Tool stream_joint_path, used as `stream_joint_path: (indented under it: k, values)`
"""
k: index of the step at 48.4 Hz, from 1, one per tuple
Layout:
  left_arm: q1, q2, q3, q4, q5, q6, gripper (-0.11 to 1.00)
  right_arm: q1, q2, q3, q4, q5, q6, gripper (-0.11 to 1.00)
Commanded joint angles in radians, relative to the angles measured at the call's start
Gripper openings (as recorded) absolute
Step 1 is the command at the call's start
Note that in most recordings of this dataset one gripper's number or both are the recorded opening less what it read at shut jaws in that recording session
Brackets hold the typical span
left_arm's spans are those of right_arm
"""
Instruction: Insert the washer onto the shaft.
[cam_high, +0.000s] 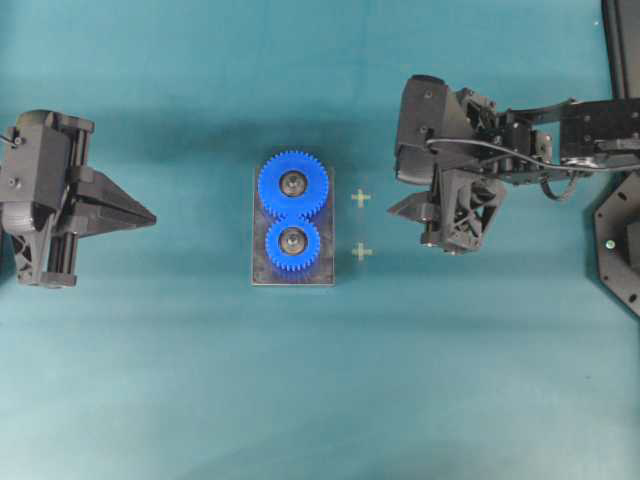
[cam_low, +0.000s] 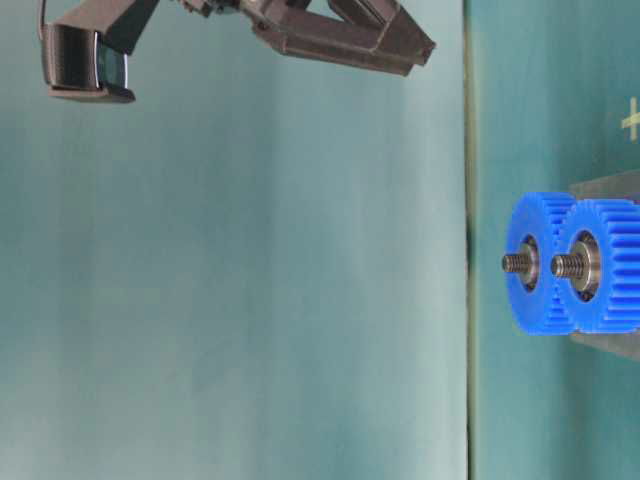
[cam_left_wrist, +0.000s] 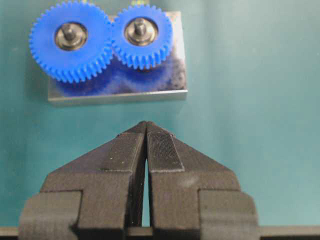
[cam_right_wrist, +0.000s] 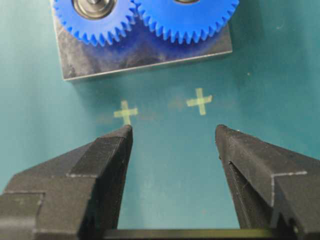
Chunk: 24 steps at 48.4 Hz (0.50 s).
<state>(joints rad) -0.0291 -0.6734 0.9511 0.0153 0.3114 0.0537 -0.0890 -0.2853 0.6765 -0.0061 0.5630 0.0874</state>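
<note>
Two blue gears (cam_high: 292, 210) sit meshed on the metal plate (cam_high: 325, 262); right gripper (cam_right_wrist: 172, 137) hovers wide and empty nearby, left gripper (cam_left_wrist: 146, 131) parked, pinched closed, empty.

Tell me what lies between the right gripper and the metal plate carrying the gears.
Two pale cross marks on bare teal mat, seen from the right wrist camera between the open right gripper and the plate.

Cut off or unclear:
- two blue toothed plastic gears (cam_right_wrist: 145, 17): upper parts lost past the top edge of the right wrist view
- grey metal base plate (cam_low: 610, 190): runs off the table-level picture's edge
- black right robot arm (cam_high: 590, 130): cropped by the overhead frame
- washers on the threaded steel shafts (cam_low: 515, 263): too small to tell
</note>
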Motion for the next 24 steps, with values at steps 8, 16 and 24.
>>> stream_joint_path:
  k: [8, 16, 24]
  values:
    - [-0.008, -0.005, -0.012, 0.003, -0.005, -0.002, 0.0, -0.002, -0.02, -0.008, 0.0, -0.008, -0.008, 0.69]
    - [-0.008, -0.003, -0.017, 0.003, -0.005, -0.002, 0.0, -0.002, -0.02, -0.008, 0.0, -0.009, -0.008, 0.69]
    - [-0.008, -0.003, -0.02, 0.003, -0.006, -0.002, 0.0, -0.002, -0.021, -0.008, 0.0, -0.009, -0.008, 0.69]
